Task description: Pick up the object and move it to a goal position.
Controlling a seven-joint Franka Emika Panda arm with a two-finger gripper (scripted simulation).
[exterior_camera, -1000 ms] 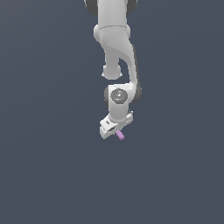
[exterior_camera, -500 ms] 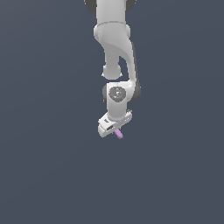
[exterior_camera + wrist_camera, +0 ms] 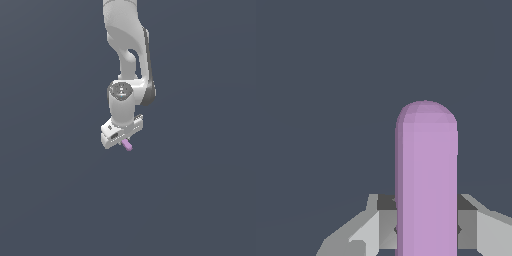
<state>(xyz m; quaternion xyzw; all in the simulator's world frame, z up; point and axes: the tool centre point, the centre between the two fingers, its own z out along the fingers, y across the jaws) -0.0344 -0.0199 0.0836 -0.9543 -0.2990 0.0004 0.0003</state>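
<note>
— Plain slate-grey backdrop fills both views; what do we have in the middle?

— We see the white Panda arm (image 3: pixel 127 60) reaching down, its gripper (image 3: pixel 123 140) tilted and pinching the pink-purple rod (image 3: pixel 128 145).

— Where does the rod sit?

— Between the fingers (image 3: pixel 368 232), which press against its sides in the wrist view. Its rounded free end (image 3: pixel 426 112) sticks out beyond the fingertips, pointing down and toward the exterior view's right.
</note>
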